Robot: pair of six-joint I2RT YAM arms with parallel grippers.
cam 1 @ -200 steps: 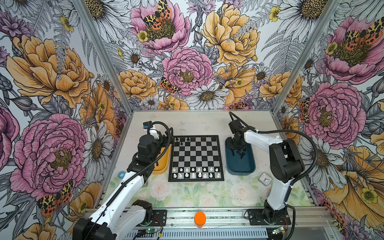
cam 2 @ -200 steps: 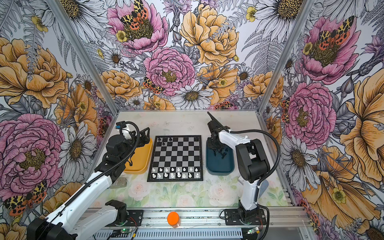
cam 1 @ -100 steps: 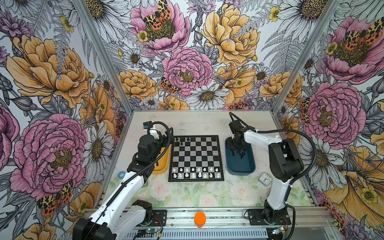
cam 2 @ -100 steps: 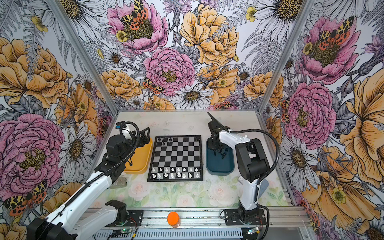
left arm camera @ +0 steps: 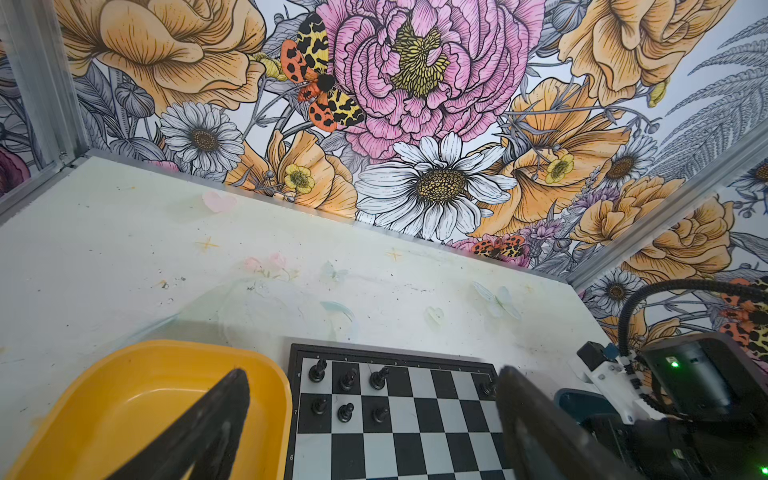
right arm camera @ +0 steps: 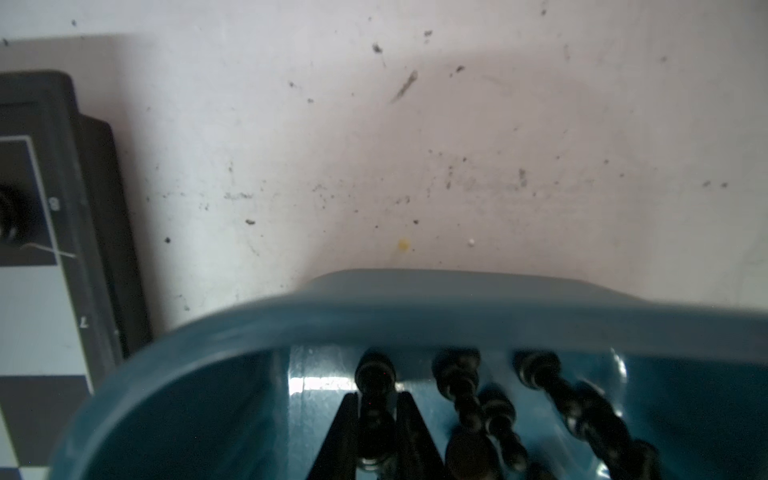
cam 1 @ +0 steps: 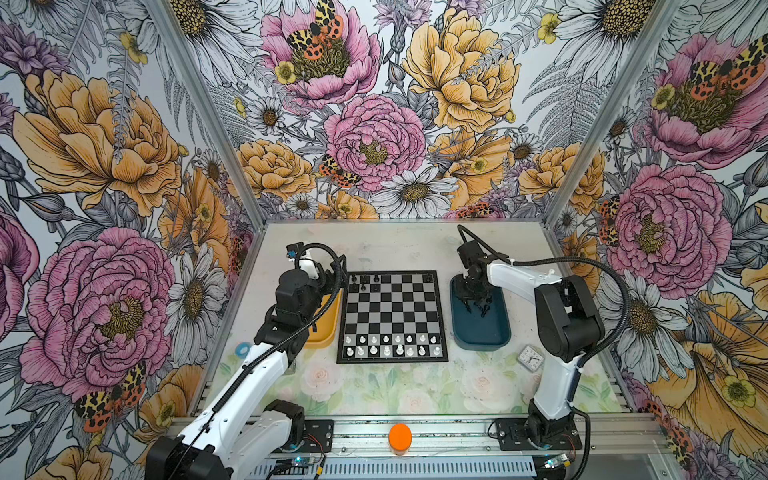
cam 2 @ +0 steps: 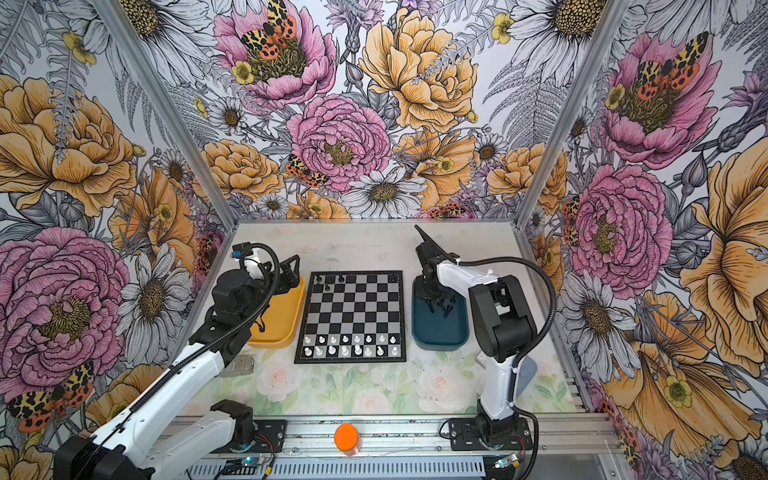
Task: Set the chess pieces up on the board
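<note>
Down inside the dark blue tray [right arm camera: 415, 307], my right pincer [right arm camera: 377, 415] is still part open around a black chess piece [right arm camera: 375, 374] lying with its base near the tray wall, just ahead of the tips. More loose chess pieces [right arm camera: 469, 399] lie jumbled close beside that pincer. Off to its other side on the worktop [cam 1: 395, 249] sits the board [cam 1: 392, 316], seven black chessmen [left arm camera: 347, 378] standing on its far rows and white chessmen [cam 1: 390, 345] lined along the near ones. My left pincer [left arm camera: 372, 382] hangs spread wide over the far end of the yellow tray [left arm camera: 124, 374], the board just beside it.
</note>
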